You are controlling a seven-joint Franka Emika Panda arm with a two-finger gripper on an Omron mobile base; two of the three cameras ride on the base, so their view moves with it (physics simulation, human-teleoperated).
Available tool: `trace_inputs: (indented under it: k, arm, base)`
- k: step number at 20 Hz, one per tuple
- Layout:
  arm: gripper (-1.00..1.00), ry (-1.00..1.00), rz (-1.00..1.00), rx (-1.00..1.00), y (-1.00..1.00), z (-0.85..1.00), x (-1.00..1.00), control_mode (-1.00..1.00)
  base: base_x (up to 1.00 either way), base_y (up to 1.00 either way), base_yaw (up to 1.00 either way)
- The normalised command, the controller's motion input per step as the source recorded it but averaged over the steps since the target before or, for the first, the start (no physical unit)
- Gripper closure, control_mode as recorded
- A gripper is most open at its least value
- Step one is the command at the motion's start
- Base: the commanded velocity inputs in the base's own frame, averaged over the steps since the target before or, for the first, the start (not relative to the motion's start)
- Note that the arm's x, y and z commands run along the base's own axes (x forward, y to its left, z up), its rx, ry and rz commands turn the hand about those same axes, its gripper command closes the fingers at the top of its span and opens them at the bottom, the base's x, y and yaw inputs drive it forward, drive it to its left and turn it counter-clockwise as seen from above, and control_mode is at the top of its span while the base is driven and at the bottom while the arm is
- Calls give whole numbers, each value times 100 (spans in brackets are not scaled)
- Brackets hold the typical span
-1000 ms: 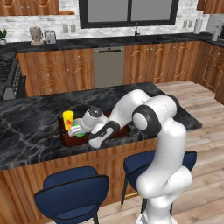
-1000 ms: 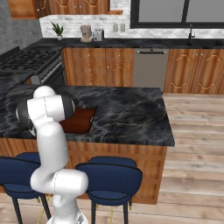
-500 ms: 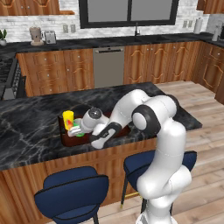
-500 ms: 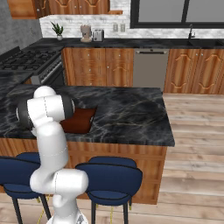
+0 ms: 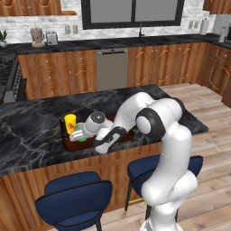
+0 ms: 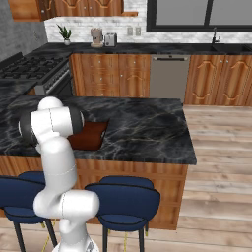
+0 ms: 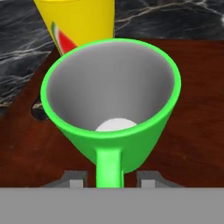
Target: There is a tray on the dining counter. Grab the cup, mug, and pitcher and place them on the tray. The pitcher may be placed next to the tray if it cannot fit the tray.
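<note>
Green mug on the tray, hand at its handle

Yellow comes first at the left end of the tray: a tall yellow plastic cup with a watermelon print (image 5: 70,123) stands upright in the tray's left end, on the side toward the far edge of the black, pale-veined marble table (image 5: 31,131). Just to its right, close beside it, sits a bright green mug with a pale grey inside and a straight green handle (image 7: 111,105), also on the tray floor. The flat rectangular dark reddish-brown wooden tray with a low raised rim (image 5: 72,143) lies near the front edge of the table, roughly at its middle; in the right base view one bare corner of it (image 6: 91,135) shows past the white arm. Right of the mug comes the two-finger hand (image 5: 86,133), reaching in low over the tray from the arm's side. In the hand view its fingertips (image 7: 148,178) stand either side of the mug's handle with a narrow gap on each side, so the jaws look slightly parted and clear of the handle, not gripping it.
</note>
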Motion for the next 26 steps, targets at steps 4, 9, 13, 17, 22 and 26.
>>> trace_inputs:
  k: [4, 9, 13, 17, 22, 26]
  arm:
    - [-100, 0, 0, 0, 0, 0, 0, -100]
    - [-100, 0, 0, 0, 0, 0, 0, -100]
    - [-100, 1, 0, 0, -1, 26, 3, -100]
    - [-100, 0, 0, 0, -13, 84, 0, -100]
    - [-100, 0, 0, 0, -36, 98, -16, -100]
    - [-100, 0, 0, 0, -62, 100, -48, -100]
  base:
    - [0, 0, 0]
    - [0, 0, 0]
    - [0, 0, 0]
    - [0, 0, 0]
    - [0, 0, 0]
    - [0, 0, 0]
